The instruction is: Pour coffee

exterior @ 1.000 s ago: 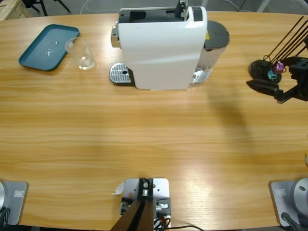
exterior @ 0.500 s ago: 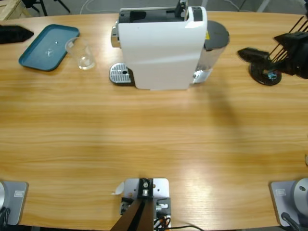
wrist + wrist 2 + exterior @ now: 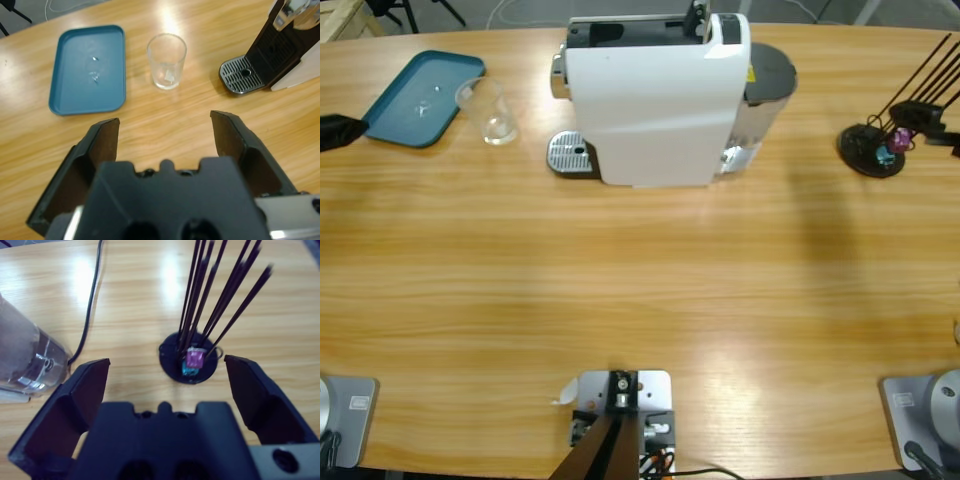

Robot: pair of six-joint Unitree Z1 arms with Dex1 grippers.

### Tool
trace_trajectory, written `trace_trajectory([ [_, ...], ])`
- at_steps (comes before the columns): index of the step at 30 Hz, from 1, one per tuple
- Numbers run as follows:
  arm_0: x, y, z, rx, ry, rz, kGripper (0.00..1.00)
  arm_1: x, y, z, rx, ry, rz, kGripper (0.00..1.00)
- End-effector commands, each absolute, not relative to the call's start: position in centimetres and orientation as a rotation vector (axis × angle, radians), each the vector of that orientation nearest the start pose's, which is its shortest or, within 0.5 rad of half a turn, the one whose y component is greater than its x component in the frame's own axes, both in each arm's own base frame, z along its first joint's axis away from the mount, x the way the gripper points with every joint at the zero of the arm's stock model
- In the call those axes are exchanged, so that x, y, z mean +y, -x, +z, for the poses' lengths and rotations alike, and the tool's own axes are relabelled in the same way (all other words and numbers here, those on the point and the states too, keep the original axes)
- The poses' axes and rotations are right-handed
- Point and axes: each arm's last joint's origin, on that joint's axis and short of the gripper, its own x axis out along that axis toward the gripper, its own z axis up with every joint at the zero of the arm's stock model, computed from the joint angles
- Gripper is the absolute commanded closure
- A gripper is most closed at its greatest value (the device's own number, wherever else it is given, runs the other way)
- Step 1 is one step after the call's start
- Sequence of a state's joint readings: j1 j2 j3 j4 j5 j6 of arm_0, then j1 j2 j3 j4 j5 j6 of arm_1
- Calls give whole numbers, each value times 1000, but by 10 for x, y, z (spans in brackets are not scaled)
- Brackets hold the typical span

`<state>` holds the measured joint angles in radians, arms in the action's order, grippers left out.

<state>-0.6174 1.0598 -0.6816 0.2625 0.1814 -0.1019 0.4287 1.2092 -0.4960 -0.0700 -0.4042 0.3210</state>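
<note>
The left gripper [image 3: 165,127] is seen spread wide and empty, now nearer the empty glass tumbler [image 3: 166,61] beside the teal tray [image 3: 75,95]. The right gripper [image 3: 167,380], also wide, has been drawn back toward the capsule stand [image 3: 189,362]. No coffee is visible yet.

Coffee [image 3: 166,80]: none in clear glass, upright on table beside blue tray.

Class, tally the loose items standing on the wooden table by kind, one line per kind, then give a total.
Teal tray: 1
Clear glass tumbler: 1
White coffee machine: 1
Black capsule stand with rods: 1
Total: 4
</note>
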Motion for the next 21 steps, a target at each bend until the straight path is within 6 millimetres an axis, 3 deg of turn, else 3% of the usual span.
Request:
trace_trajectory([
  [1,-67,-112,297,622,-137,-352,220,48,-162,228,609,-69,-140,15],
  [3,-67,-112,296,620,-136,-349,221,48,-165,225,608,-51,-179,48],
  [4,-67,-113,296,616,-138,-339,223,47,-166,223,608,-43,-201,134],
  [7,-66,-113,296,613,-136,-328,225,44,-169,216,618,-37,-283,232],
  [12,-66,-114,295,608,-132,-313,225,37,-171,210,633,-66,-347,239],
  [21,-68,-117,294,614,-137,-313,225,45,-187,193,655,-83,-318,239],
])
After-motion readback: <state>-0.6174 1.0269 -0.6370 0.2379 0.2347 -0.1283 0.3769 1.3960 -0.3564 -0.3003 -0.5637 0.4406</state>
